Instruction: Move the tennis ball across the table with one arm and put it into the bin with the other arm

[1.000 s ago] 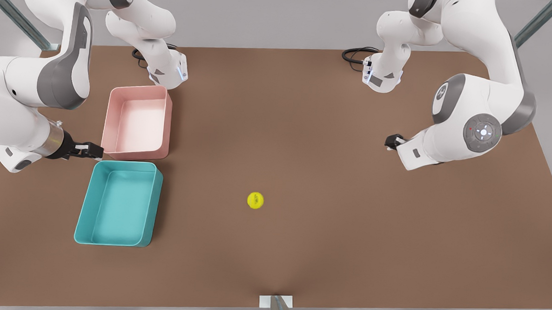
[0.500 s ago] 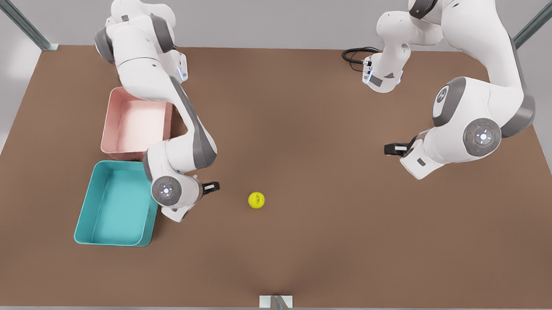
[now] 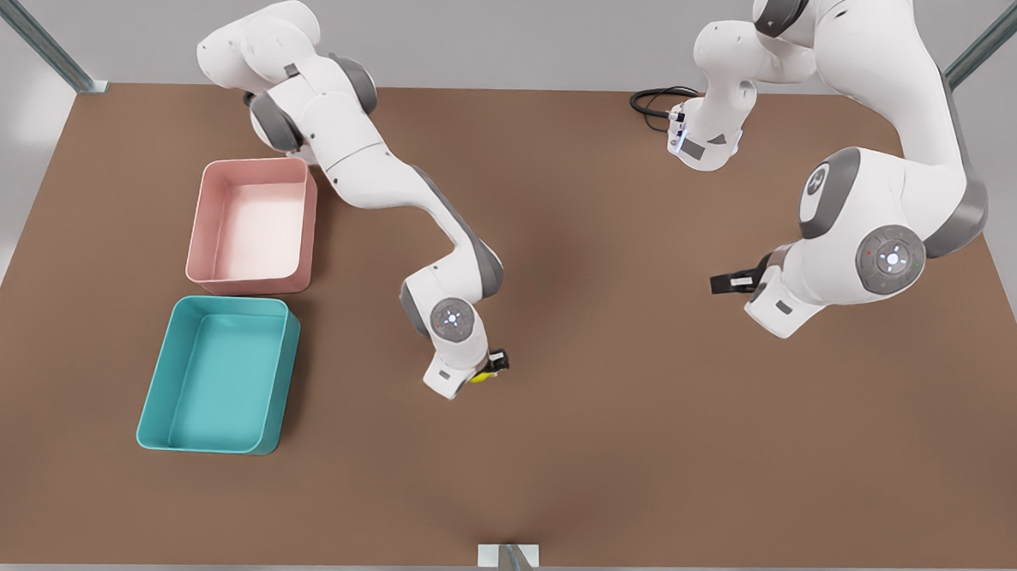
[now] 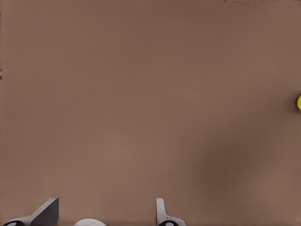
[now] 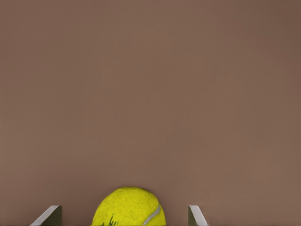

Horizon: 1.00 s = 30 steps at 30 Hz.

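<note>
Yellow-green, the tennis ball (image 5: 129, 207) is seen on the brown counter (image 3: 639, 428) near its middle, set between the spread fingers (image 5: 49, 215) of the right end effector (image 3: 489, 370), which is lowered over it on the arm at the front view's left with visible gaps on both sides of the ball. The left end effector (image 3: 729, 282) is held wide open and empty above bare counter at the front view's right, well apart from the ball. The teal bin (image 3: 220, 374) is found empty at the front view's left, just beside a pink tray (image 3: 254, 225).
</note>
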Available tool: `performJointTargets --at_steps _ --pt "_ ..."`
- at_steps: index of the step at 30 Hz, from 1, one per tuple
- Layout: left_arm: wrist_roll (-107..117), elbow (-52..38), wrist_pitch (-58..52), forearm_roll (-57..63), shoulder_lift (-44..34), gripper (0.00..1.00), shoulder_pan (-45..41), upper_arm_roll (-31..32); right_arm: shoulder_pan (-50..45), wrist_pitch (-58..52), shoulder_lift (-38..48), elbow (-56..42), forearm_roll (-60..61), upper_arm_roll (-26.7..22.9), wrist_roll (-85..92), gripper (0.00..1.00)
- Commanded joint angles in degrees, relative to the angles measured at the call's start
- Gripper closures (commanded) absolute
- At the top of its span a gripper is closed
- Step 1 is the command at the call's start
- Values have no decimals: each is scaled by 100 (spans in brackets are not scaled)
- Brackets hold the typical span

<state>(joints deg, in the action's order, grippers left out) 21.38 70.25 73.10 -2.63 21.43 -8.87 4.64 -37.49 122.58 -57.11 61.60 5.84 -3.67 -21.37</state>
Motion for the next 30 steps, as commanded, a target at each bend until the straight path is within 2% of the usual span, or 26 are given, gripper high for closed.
performJointTargets --at_steps 1,11,23,24,25,27,30 --pt "525 -2 -6 -1 -7 0 0 1 -39 363 -11 27 -4 -2 -1423 0" --pt "525 -2 -6 -1 37 0 8 1 -75 363 -37 388 -136 -11 -1414 0" --pt "525 -2 -24 -1 63 0 8 1 -66 512 -318 317 -127 -2 -1414 0" --pt "525 -2 -24 -1 63 0 8 1 -66 512 -309 309 -127 -2 -1405 10" --pt "525 -2 -24 -1 63 0 8 1 -66 512 -309 309 -127 -2 -1362 24" --pt "525 -2 -24 -1 63 0 8 1 -48 512 -309 309 -110 -2 -1335 31" --pt "525 -2 -24 -1 72 0 8 1 31 512 -230 291 -75 15 -1291 32"
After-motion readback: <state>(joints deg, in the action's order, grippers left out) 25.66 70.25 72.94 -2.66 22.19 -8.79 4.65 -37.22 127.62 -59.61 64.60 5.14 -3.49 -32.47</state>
